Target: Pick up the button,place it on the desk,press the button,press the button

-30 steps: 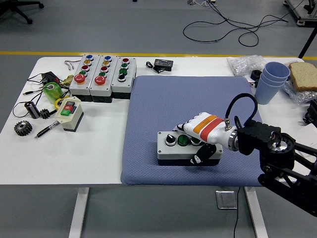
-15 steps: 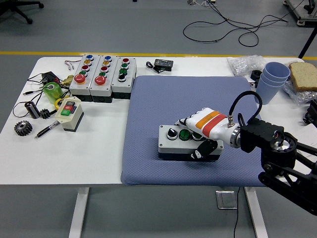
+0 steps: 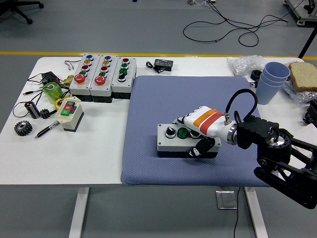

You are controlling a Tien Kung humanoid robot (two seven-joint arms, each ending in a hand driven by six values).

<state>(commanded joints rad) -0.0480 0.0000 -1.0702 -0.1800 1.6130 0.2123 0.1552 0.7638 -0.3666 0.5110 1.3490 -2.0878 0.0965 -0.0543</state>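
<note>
The right hand (image 3: 200,134) is clamped around the grey button box (image 3: 174,141) resting on the blue mat (image 3: 163,99); placing looks nearly done; next, letting go and pressing the green button (image 3: 183,132).

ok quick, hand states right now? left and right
Left: not in view.
Right hand: closed on the button box sitting on the blue mat, fingers over its top, thumb on the front side.

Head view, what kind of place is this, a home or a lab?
Probably a robotics lab or workshop: industrial push-button boxes lined up on a white table, a loose gear, and cables trailing over a grey floor.
</note>
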